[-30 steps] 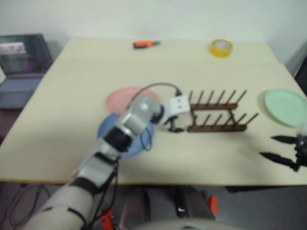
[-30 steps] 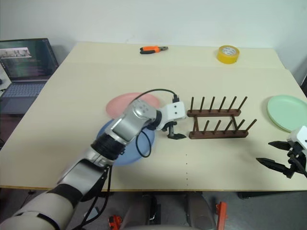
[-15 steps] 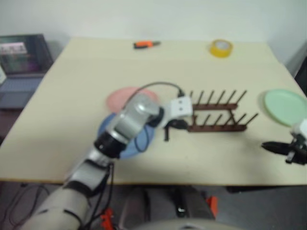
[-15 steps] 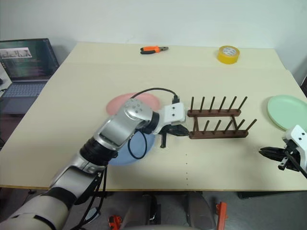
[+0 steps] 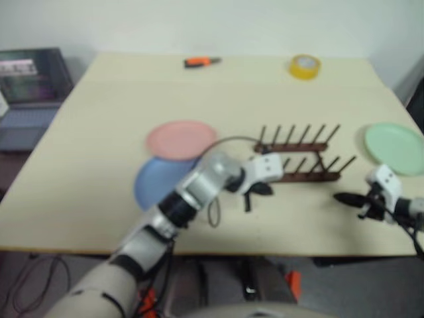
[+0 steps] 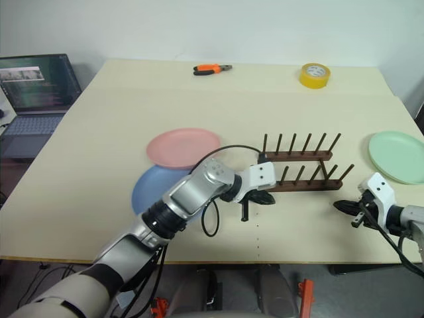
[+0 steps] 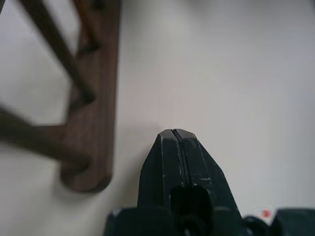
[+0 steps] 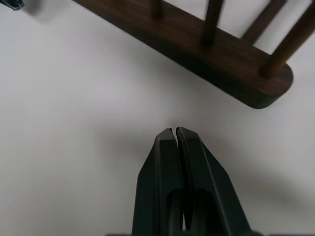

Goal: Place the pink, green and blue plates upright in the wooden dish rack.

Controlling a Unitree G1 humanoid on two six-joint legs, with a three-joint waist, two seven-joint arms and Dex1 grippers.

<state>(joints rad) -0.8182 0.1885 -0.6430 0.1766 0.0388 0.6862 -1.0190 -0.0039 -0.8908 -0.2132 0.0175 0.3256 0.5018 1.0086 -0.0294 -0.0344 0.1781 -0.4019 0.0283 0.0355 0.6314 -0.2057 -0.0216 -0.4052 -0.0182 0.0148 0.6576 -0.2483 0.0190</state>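
We see the wooden dish rack [image 6: 301, 171] standing empty in the middle of the table [image 6: 99, 132], its two rails lying side by side with rows of thin pegs leaning up from them. All three plates lie flat on the table. The pink plate [image 6: 183, 147] is to the left of the rack, and the blue plate [image 6: 154, 190] sits just in front of it, its far edge tucked under or against the pink one; we cannot tell which. The green plate [image 6: 396, 156] lies well apart, off to the right of the rack near the table's right edge.

Our left gripper [image 6: 250, 202] hangs over bare table just in front of the rack's left end, tips pointing right. In the left wrist view its fingers [image 7: 173, 147] are pressed together, with nothing between them, and the near rail's end is just beside them. Our right gripper [image 6: 343, 207] is low over the table in front of the rack's right end, pointing left toward it. Its fingers [image 8: 176, 147] are likewise pressed together and hold nothing.

Far back on the table lie a yellow tape roll [image 6: 314, 74] and an orange-handled tool [image 6: 211, 68]. A laptop [image 6: 33, 86] stands beyond the table's left edge.
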